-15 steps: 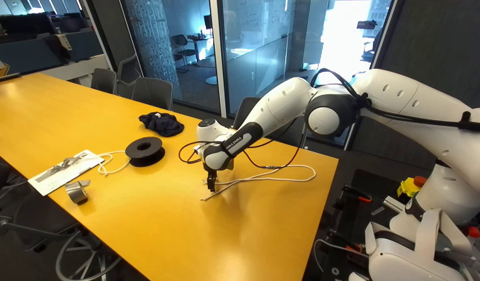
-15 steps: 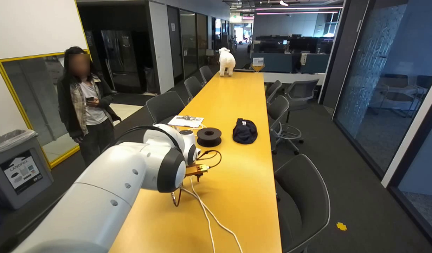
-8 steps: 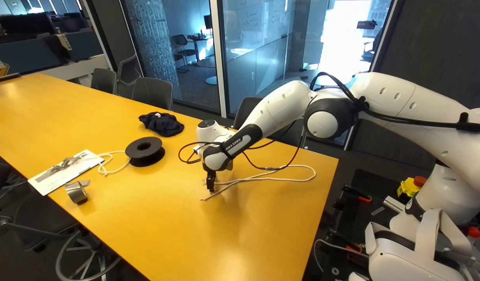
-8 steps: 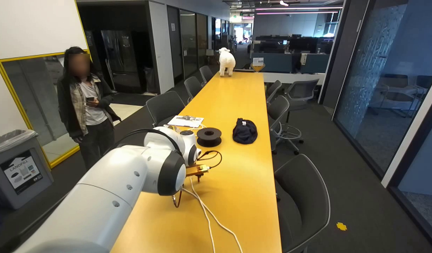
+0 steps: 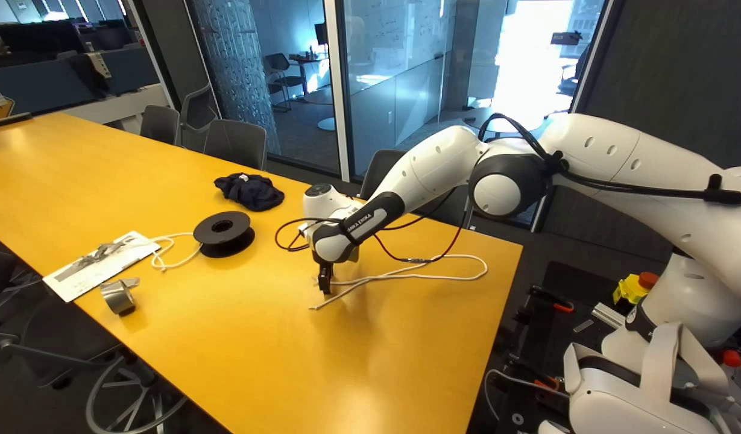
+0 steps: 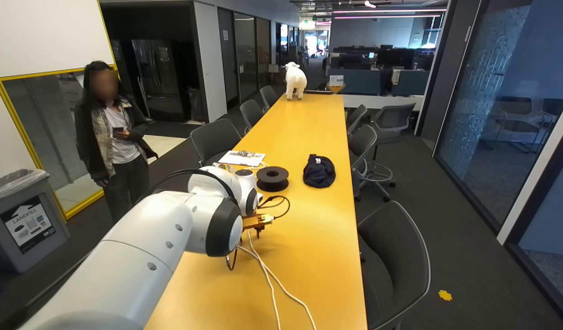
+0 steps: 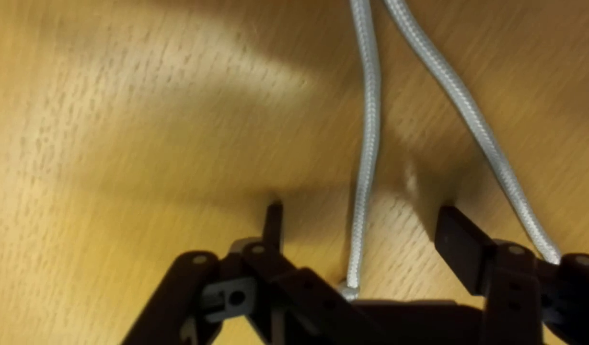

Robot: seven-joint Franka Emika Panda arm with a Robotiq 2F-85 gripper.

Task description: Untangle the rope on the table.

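Note:
The white rope lies on the yellow table as a loop whose two strands cross once; the crossing also shows in an exterior view. My gripper points down close to the tabletop at the rope's free ends. In the wrist view the gripper is open. One rope strand runs between the two fingers, apart from both, and its knotted end lies near the gripper's base. The other strand passes outside the right finger, and its end is hidden behind the gripper there. That end shows in an exterior view.
A black spool stands beyond the gripper, with another white cord beside it. A dark cloth, a grey tape roll and a white board with grey bits lie farther along. Chairs line the table; a person stands off it.
The arm's upper links have sunk slightly and the gripper has shifted very little. The rope has not visibly moved.

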